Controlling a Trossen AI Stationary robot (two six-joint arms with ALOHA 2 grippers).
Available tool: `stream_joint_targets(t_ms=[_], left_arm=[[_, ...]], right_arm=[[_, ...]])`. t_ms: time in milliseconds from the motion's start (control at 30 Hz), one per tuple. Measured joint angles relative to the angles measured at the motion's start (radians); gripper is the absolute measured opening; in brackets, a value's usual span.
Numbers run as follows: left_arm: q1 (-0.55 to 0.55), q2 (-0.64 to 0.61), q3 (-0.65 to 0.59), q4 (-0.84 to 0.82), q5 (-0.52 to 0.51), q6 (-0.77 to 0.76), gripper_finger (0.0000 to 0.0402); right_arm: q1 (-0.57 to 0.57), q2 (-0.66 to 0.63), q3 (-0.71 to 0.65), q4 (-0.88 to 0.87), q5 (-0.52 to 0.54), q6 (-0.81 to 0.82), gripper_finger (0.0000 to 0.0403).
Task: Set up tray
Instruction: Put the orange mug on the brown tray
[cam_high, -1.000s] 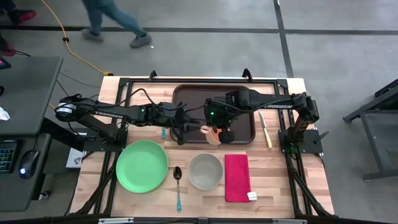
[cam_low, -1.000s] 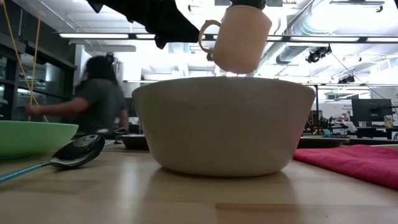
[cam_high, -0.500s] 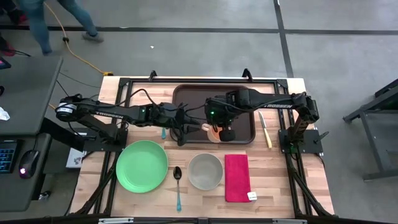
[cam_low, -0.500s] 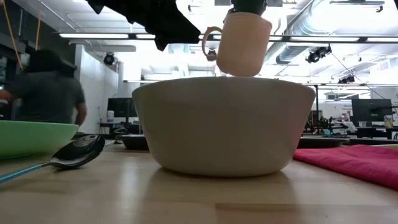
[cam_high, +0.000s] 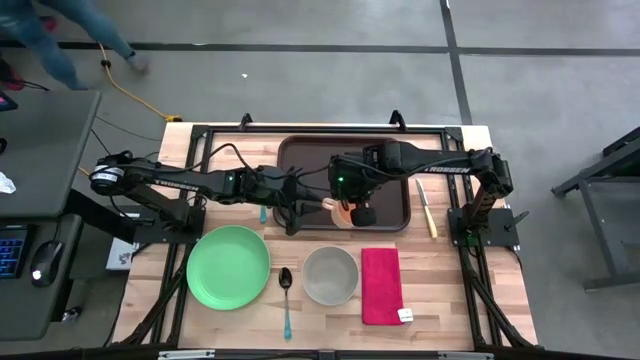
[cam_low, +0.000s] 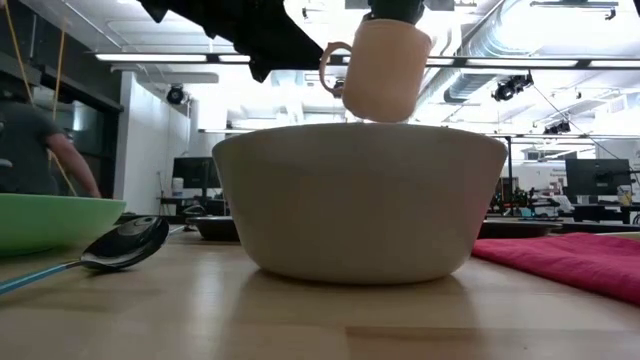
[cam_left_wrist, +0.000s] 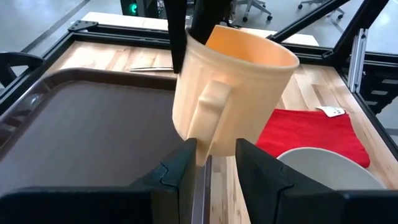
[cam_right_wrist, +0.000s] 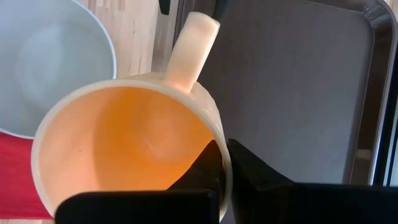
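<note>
The pale orange cup (cam_high: 343, 212) hangs in the air over the near edge of the dark brown tray (cam_high: 310, 160), held by my right gripper (cam_high: 352, 212), which reaches in from the table's right. In the low view the cup (cam_low: 385, 65) floats slightly tilted above the bowl. Its handle (cam_left_wrist: 208, 118) points toward my left gripper (cam_left_wrist: 214, 155), which comes level from the left. That gripper is open, one finger on either side of the handle's outer end, and no touch shows. The tray (cam_left_wrist: 81, 130) rests flat on the table. My right gripper pinches the cup's wall at the rim (cam_right_wrist: 217, 140), about a quarter turn round from the handle, one finger (cam_right_wrist: 208, 168) inside the cup and one (cam_right_wrist: 252, 174) outside. The fingers come from above, pointing down. The cup is lifted clear and hangs nearly upright, mouth up.
Near the table's front edge lie a green plate (cam_high: 228, 267), a spoon (cam_high: 286, 295), a grey-white bowl (cam_high: 330, 275) and a red napkin (cam_high: 381, 285). A knife (cam_high: 427, 208) lies right of the tray. A person moves on the floor beyond the far left corner.
My right gripper has held the cup nearly still over the tray's near part. The person in the room has walked off to the left.
</note>
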Motion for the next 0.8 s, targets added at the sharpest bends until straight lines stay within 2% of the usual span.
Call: stream_joint_targets(t_ms=[800], left_arm=[[0.000,0.000,0.000,0.015,-0.039,0.012,0.0145]], right_arm=[[0.005,0.000,0.000,0.056,-0.019,-0.006,0.0000]])
